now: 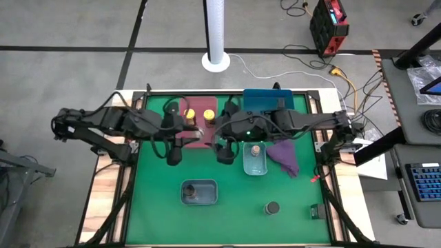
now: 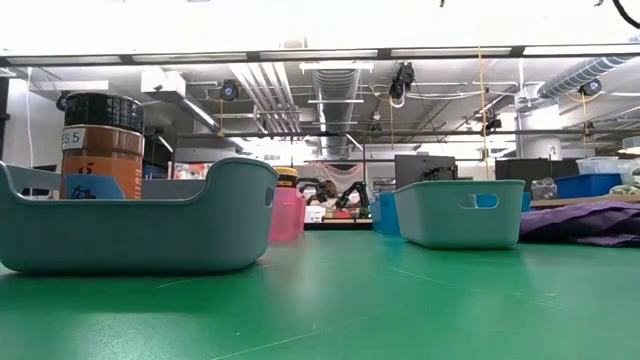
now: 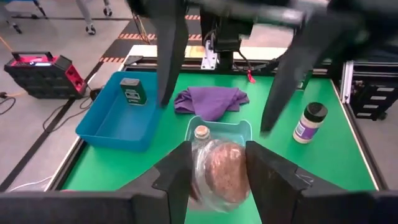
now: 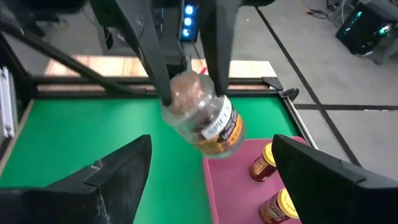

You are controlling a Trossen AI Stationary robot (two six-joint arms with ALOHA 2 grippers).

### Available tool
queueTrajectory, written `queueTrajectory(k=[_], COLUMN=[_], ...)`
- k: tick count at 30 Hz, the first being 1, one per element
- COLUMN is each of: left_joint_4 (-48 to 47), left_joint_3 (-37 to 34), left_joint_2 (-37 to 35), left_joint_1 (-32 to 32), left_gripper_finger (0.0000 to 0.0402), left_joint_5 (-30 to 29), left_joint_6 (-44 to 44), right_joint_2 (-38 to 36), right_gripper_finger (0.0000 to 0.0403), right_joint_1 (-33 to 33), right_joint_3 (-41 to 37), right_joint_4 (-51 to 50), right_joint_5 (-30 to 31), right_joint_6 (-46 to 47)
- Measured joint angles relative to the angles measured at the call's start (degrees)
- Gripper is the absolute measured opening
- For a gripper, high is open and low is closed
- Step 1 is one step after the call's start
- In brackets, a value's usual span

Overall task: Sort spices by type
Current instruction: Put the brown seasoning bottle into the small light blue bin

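1. Your left gripper (image 4: 186, 78) has its fingers closed on a clear jar (image 4: 202, 118) of pinkish-tan spice, held in the air beside the pink tray (image 4: 230, 190) near the table's far edge.
2. Your right gripper (image 3: 214, 109) hangs close by with its fingers wide apart and empty (no contact with the jar).
3. That jar's likely match is the small one (image 1: 255, 150) in the grey tray (image 1: 256, 167) mid-table, so carry it there rather than to the pink tray.
4. Keep the grip firm: the jar hangs tilted, so go low and level before you release.
5. Move the right gripper aside first; it crowds your path.
6. Count: 2 yellow-lidded jars (image 4: 262, 163) in the pink tray, 1 slim dark jar (image 3: 132, 89) in the blue tray (image 3: 115, 121), 1 dark-lidded jar (image 2: 101, 145) in the near grey tray (image 2: 150, 230), 1 more (image 1: 272, 207) and a dark green tin loose near the front edge, 1 purple cloth (image 1: 284, 156).
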Motion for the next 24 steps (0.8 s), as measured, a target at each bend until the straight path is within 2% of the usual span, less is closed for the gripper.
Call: queueTrajectory(k=[5, 9, 13, 17, 20, 24], left_joint_4=[0.12, -0.01, 0.0, -0.39, -5.64, -15.32], left_joint_3=[3.02, 4.85, 5.22, 5.22, 5.22, 5.26], left_joint_2=[3.37, 5.07, 5.8, 6.07, 5.3, 2.28], left_joint_1=[0.0, 0.07, 0.07, 0.33, 0.5, 0.42], left_gripper_finger=[0.0118, 0.0096, 0.0073, 0.0053, 0.0044, 0.0039], left_joint_5=[-0.04, -0.06, -0.07, -0.38, -0.63, -0.57], left_joint_6=[-0.06, 0.82, 1.23, 1.62, 0.52, -3.95], right_joint_2=[2.13, 2.54, 2.52, 2.48, 2.15, 0.56], right_gripper_finger=[0.0318, 0.0323, 0.0324, 0.0309, 0.029, 0.0265], right_joint_1=[0.0, 0.0, 0.0, -0.15, -0.13, -0.05], right_joint_3=[0.0, -0.06, -0.02, 0.02, 0.07, 0.07], right_joint_4=[-0.7, -3.52, -2.29, -1.56, -6.79, -14.61], right_joint_5=[-1.49, -1.48, -1.47, -1.23, 1.44, 1.53], right_joint_6=[-0.46, 0.19, 0.11, -0.22, 2.09, 8.96])
